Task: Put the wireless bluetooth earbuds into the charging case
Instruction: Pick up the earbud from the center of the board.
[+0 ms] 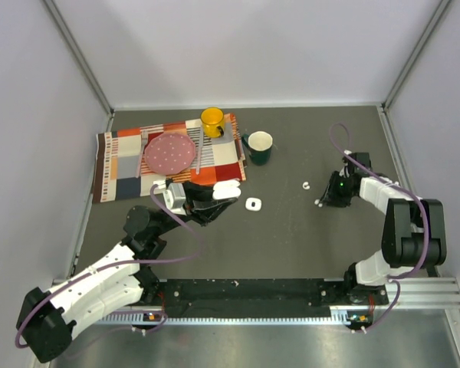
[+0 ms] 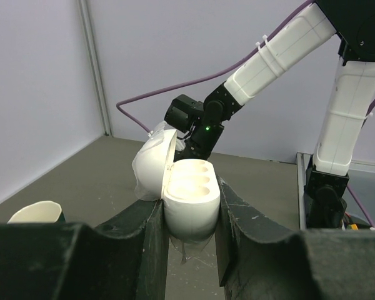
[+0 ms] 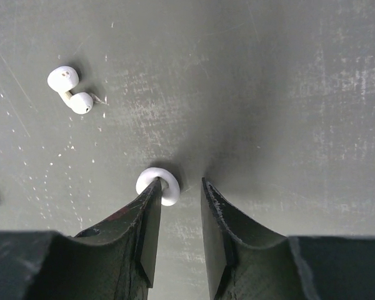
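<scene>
My left gripper (image 2: 189,197) is shut on the charging case (image 2: 190,203), a white oval shell held above the table with its lid hinged open to the left and its sockets showing empty. In the top view the case (image 1: 228,186) sits at the left gripper (image 1: 217,196), beside the cloth. My right gripper (image 3: 181,181) is down at the table with its jaws a little apart. One white earbud (image 3: 161,186) lies against the tip of its left finger, not between the fingers. Another earbud (image 3: 70,90) lies on the table to the upper left, also visible from above as the earbud (image 1: 307,185) left of the right gripper (image 1: 323,201).
A plaid cloth (image 1: 123,165) at the back left carries a pink plate (image 1: 169,152) and a yellow mug (image 1: 212,121). A dark green mug (image 1: 259,146) with a white rim stands right of it. A small white object (image 1: 253,204) lies on the table near the left gripper.
</scene>
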`<action>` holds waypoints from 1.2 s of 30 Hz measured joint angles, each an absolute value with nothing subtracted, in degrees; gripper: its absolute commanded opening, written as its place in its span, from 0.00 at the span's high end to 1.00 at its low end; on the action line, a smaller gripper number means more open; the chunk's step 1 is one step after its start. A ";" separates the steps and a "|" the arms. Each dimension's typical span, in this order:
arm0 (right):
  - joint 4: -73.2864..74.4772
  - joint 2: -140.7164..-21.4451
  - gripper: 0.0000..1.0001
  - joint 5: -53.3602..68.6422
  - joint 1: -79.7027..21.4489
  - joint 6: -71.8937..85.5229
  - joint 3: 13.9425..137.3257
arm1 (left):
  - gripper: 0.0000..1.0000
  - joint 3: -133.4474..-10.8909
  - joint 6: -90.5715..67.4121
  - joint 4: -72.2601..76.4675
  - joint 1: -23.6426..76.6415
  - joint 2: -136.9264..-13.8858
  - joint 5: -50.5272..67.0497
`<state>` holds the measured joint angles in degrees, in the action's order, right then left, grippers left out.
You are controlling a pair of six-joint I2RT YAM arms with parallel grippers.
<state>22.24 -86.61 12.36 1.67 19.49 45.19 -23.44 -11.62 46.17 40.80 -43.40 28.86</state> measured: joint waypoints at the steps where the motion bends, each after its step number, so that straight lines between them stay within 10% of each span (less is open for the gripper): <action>1: 22.13 -86.96 0.69 12.40 1.67 19.49 45.19 | 1.00 -23.46 -11.66 46.17 40.80 -43.40 28.86; 36: 13.52 -77.60 0.90 13.17 1.67 41.21 32.51 | 1.00 -23.44 -12.14 46.24 40.80 -44.14 28.86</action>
<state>13.52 -77.60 13.17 1.67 41.21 32.51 -23.44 -12.14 46.24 40.80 -44.14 28.86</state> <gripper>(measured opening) 0.108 0.343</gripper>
